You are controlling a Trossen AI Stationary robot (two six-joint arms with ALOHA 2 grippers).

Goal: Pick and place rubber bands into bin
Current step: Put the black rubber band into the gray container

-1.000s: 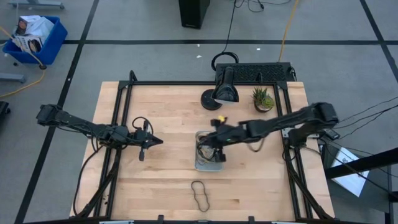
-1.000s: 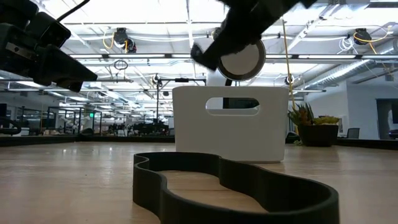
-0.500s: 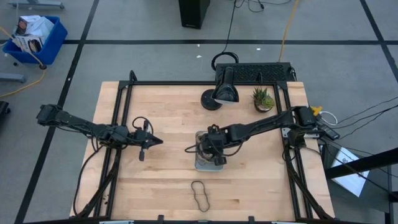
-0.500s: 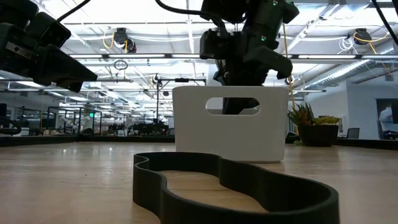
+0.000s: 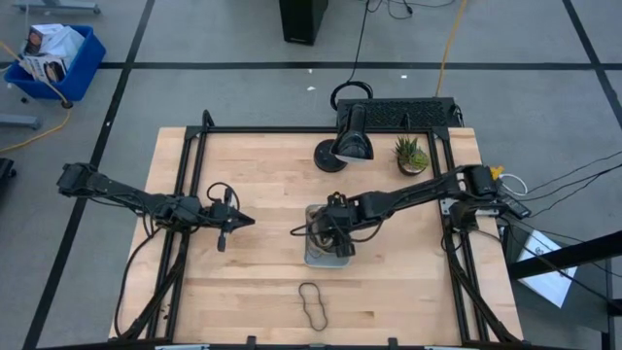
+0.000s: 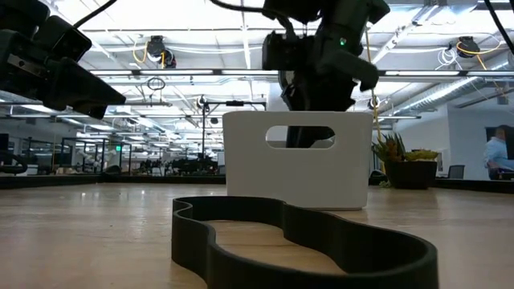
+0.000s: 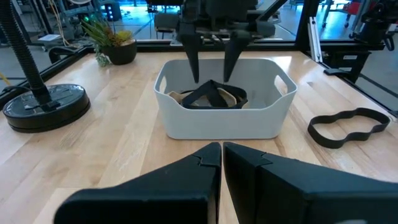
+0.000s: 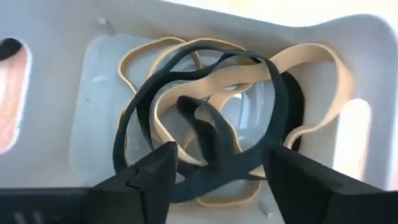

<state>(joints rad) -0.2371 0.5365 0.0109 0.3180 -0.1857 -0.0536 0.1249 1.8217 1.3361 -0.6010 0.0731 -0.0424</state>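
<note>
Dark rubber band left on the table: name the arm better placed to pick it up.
Probably right. The left gripper hangs free with fingers shut, while the right gripper is open over the bin. The dark rubber band lies near the table's front edge.

In the high view the right tool [image 5: 330, 226] covers most of the bin [image 5: 313, 257], so the bands inside cannot be made out there. In the low view the bin's white wall [image 6: 297, 160] hides its contents and the tool's tips. The loose band [image 6: 297, 241] is cut off at that picture's lower edge.
</note>
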